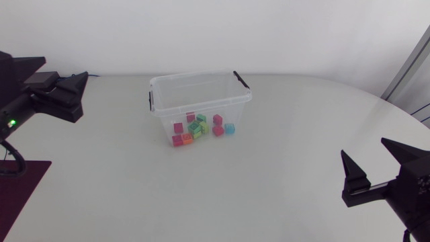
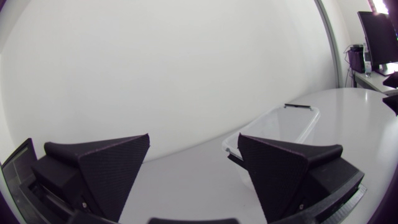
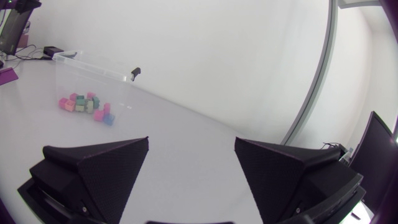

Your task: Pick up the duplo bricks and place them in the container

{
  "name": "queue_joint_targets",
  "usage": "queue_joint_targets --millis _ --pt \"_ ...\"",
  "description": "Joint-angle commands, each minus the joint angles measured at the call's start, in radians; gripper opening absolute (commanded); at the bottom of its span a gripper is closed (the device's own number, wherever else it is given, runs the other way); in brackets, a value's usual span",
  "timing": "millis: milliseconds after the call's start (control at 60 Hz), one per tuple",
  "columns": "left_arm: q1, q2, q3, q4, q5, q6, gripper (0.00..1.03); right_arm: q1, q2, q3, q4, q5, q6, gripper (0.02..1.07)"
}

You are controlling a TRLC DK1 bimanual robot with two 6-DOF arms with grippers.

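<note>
We note our left gripper (image 1: 83, 97) wide and empty by the tabletop's left edge, the clear container (image 1: 208, 102) mid-table toward the far edge, the duplo bricks (image 1: 199, 128) seemingly all inside, and our right gripper (image 1: 363, 148) wide and empty at the near right corner; we judge placing finished, no loose brick calling for a pick.

The container (image 1: 200, 84) is clear, see-through plastic with black latches (image 1: 241, 79). Through its wall the duplo bricks (image 1: 198, 128) show as a bright jumble, among them a pink brick (image 1: 178, 127), a green brick (image 1: 195, 126), an orange brick (image 1: 188, 140) and a light blue brick (image 1: 230, 128). The bench (image 1: 269, 175) is plain off-white, the left tool (image 2: 194, 137) and right tool (image 3: 191, 140) are matte black with a fine woven grain, and a small green light (image 1: 11, 122) glows on the black left arm (image 1: 23, 101).
</note>
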State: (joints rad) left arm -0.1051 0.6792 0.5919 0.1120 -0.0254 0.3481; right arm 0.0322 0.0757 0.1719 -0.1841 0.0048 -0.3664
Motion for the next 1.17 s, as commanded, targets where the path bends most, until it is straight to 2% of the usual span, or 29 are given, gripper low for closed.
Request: queue_joint_targets --millis 0,83,883,1150 --pt "0.012 -0.087 -0.063 -0.002 -0.025 -0.043 0.99 -0.028 -0.011 -0.025 -0.011 -0.002 0.02 1.02" --pt "0.014 -0.187 -0.117 -0.002 -0.031 -0.067 0.99 -0.046 -0.028 -0.028 -0.007 -0.008 0.023 1.02" --pt "0.102 -0.664 -0.577 -0.109 0.024 -0.339 0.99 -0.033 -0.074 -0.167 0.178 -0.005 0.356 1.02" --pt "0.105 -0.679 -0.592 -0.112 0.025 -0.348 0.99 -0.032 -0.076 -0.172 0.184 -0.005 0.366 1.02"
